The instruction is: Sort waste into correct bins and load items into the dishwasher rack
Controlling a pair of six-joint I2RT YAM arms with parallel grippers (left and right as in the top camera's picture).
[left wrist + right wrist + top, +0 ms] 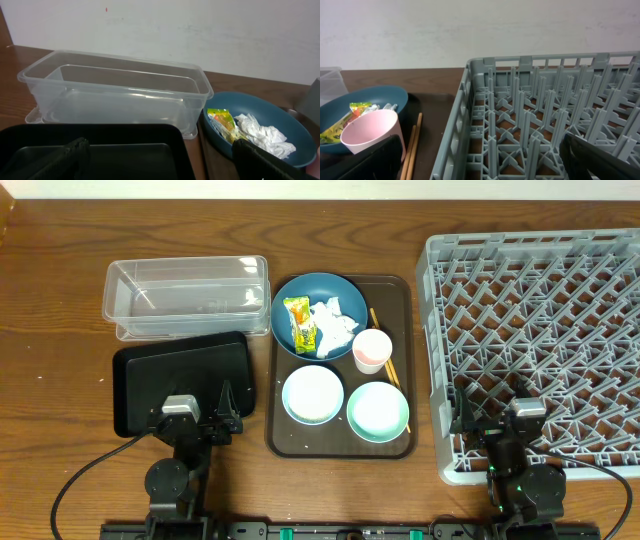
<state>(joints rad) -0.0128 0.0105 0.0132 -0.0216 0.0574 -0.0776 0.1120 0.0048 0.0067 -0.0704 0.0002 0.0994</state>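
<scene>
Both arms sit at the table's near edge, holding nothing. The left gripper [193, 412] hangs over the near end of the black tray [150, 375] with its jaws spread wide. The right gripper [497, 412] is above the near left corner of the rack [540, 300], jaws just as wide. The clear tub [187, 295] lies just behind the black tray. Between the bins and the rack is a brown tray [340, 442]. On its far end the blue dish [300, 288] holds the wrapper [299, 325] and the tissue [336, 328] side by side. I cannot pick out rice among the white. The pink cup [372, 350] stands at the dish's right near edge, beside the chopsticks [391, 370]. The pale-blue bowl [313, 394] and mint bowl [377, 411] sit upright at the near end.
</scene>
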